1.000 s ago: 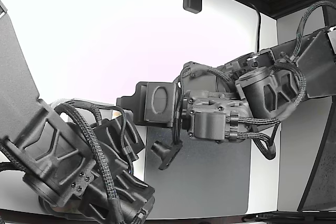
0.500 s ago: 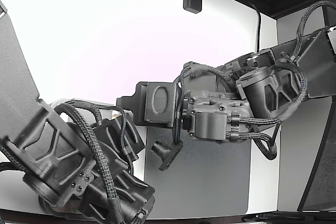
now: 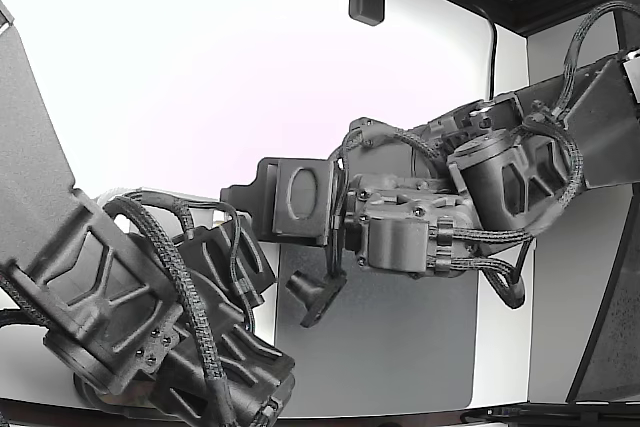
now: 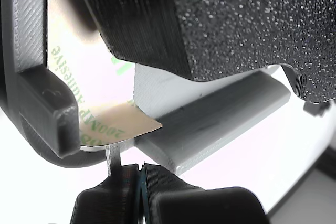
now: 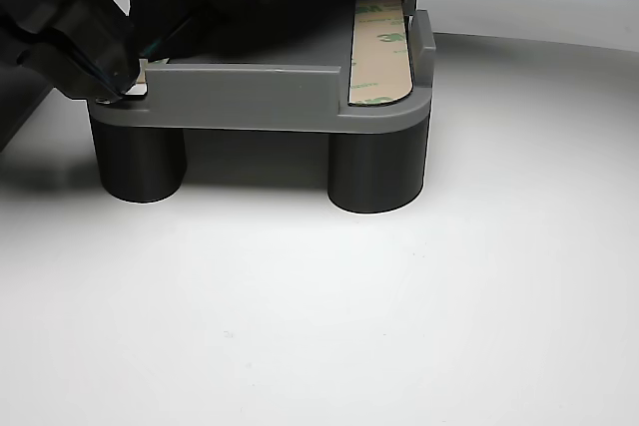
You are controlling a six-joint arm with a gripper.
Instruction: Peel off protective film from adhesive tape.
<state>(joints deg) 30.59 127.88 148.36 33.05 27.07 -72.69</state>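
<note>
A grey fixture (image 5: pixel 250 97) on two black round legs carries strips of adhesive tape. One strip with its green-printed protective film (image 5: pixel 382 47) lies along the fixture's right side in the other view. In the wrist view a second strip's film (image 4: pixel 105 124) curls up with its corner lifted beside a grey fixture bar (image 4: pixel 210 124). My gripper (image 4: pixel 140 182) is shut, its dark fingertips pressed together on a thin white tab of film (image 4: pixel 113 157). In the other view the gripper (image 5: pixel 125 82) sits at the fixture's left end. In the exterior view the fixture is hidden behind the arms.
In the exterior view my arm (image 3: pixel 420 227) reaches in from the right over a grey mat (image 3: pixel 400 347). A second black arm (image 3: pixel 120 297) fills the lower left. The fixture stands on a white table (image 5: pixel 349 296).
In the exterior view my wrist has crept slightly to the left. The second arm has not moved.
</note>
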